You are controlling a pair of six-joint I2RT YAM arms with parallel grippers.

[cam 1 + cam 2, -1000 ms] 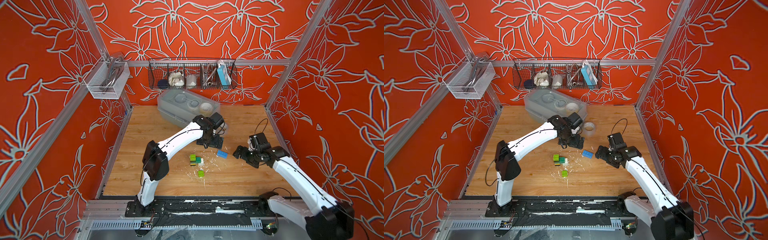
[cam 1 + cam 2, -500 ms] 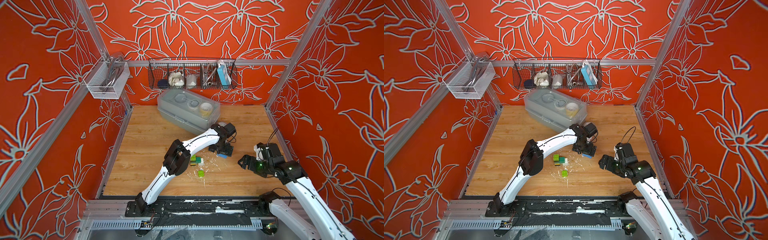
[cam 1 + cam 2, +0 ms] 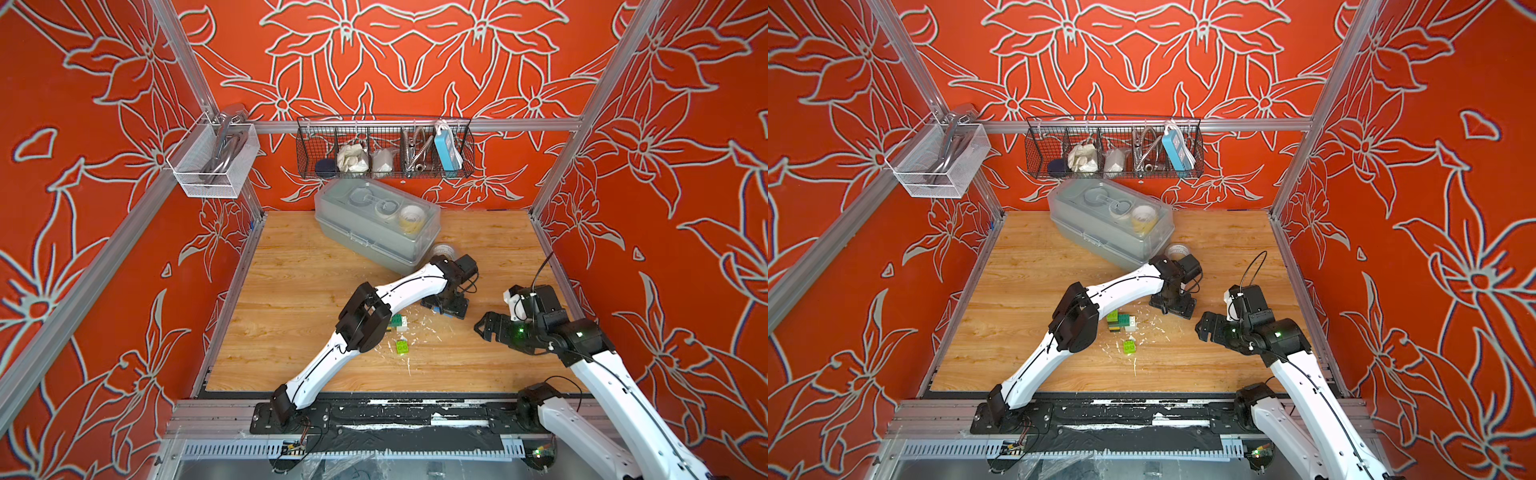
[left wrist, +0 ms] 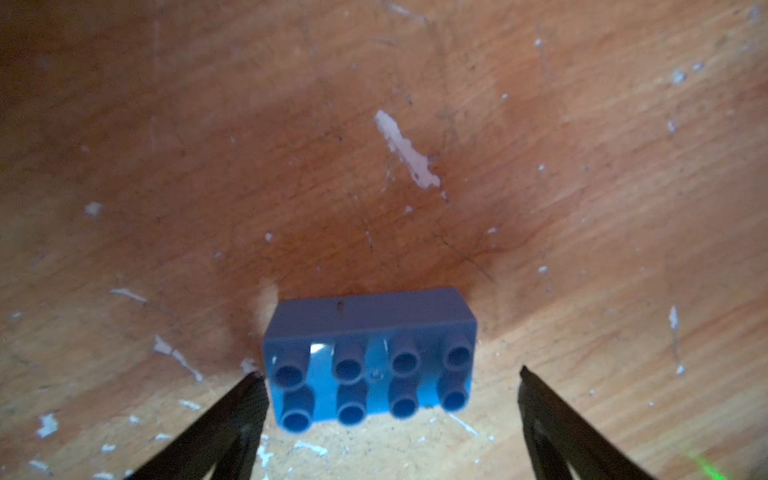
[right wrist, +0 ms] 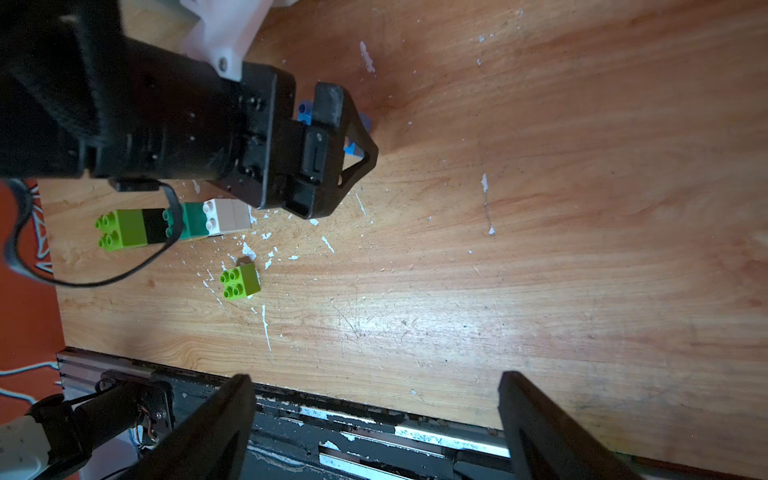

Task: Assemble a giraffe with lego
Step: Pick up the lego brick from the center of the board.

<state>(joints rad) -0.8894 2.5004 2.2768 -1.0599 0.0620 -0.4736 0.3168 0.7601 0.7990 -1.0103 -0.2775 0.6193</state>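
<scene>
- I'm straddling the blue 2x4 brick (image 4: pixel 370 328) w/ L gripper (image 4: pixel 390 371), fingers apart, not gripping.
- R gripper (image 5: pixel 374 375) is hanging open, empty.
- Part-built giraffe (image 5: pixel 124 228) is lying beside the lime cube (image 5: pixel 241 280).
- Risk: brick's sitting off-centre, so one finger hitting first could twist it out.

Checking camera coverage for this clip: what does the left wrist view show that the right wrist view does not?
Only the left wrist view: the blue brick with its eight studs, between the open left jaws, a gap on one side. Only the right wrist view: the part-built giraffe lying on its side, a loose lime brick, the open, empty right jaws. Both: the left jaws, the blue brick, mostly hidden in the right wrist view, and the flecked wooden table.
</scene>
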